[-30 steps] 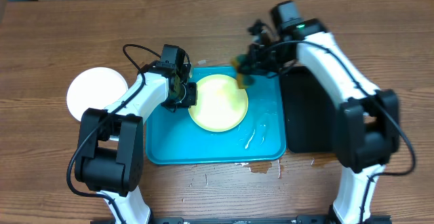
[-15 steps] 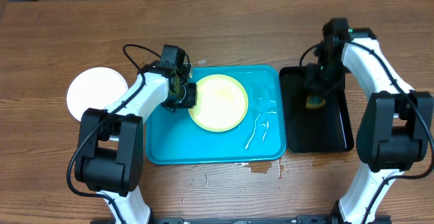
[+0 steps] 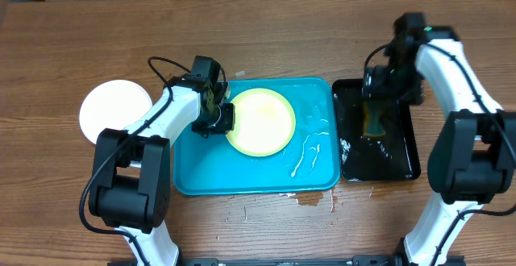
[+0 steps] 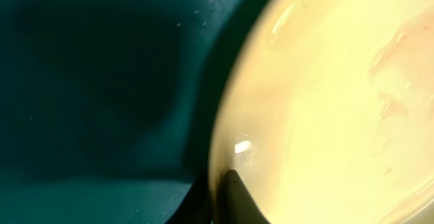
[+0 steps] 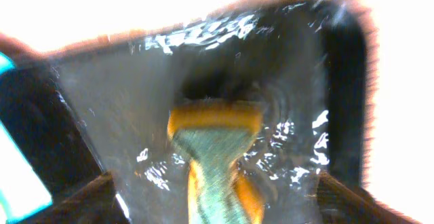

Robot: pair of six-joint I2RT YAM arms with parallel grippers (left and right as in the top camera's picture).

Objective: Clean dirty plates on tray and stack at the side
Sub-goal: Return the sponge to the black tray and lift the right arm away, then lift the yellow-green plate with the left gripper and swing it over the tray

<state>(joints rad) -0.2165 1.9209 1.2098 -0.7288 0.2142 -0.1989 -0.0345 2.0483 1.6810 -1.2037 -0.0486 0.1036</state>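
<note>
The pale yellow-green plate [image 3: 262, 122] lies flat in the upper middle of the turquoise tray [image 3: 210, 169], on the wooden table [image 3: 258, 32]. The left gripper [image 3: 223, 114] sits at the plate's left edge with its jaws nearly closed, clamped on the rim; in the left wrist view a dark fingertip [image 4: 232, 193] lies right against that rim, and faint orange smears show on the plate's face. Pale wet streaks [image 3: 305, 155] cross the tray floor to the right of the plate. A white plate [image 3: 113, 109] rests on the table to the left of the tray, apart from it. The right gripper [image 3: 375, 109] is over the narrow black tray [image 3: 399, 149] just right of the turquoise one, open above a yellow-and-green sponge [image 3: 375, 123] that lies on the wet, glistening tray floor
</note>
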